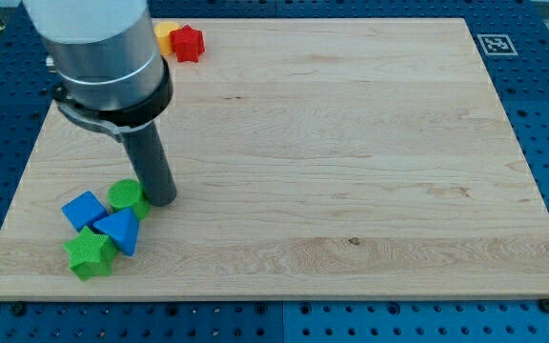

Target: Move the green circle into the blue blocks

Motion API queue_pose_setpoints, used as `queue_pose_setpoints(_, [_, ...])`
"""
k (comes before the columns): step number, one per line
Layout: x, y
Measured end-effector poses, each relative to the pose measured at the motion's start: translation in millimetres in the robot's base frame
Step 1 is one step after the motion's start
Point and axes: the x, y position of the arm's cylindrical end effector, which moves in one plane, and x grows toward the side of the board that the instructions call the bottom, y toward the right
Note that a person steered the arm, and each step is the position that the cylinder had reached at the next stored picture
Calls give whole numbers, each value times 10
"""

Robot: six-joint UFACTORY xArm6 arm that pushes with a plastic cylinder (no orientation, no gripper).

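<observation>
The green circle lies at the lower left of the wooden board. It touches the blue cube on its left and the blue triangle below it. My tip stands right against the circle's right side. A green star sits just below the blue blocks, touching the triangle.
A red star and a yellow block, partly hidden by the arm, lie at the board's top left. The arm's grey body covers the top left corner. A marker tag is at the top right.
</observation>
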Motion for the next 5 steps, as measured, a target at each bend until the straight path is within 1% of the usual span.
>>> queue_pose_setpoints(1, [0, -161])
queue_pose_setpoints(4, [72, -172])
queue_pose_setpoints(5, [25, 289])
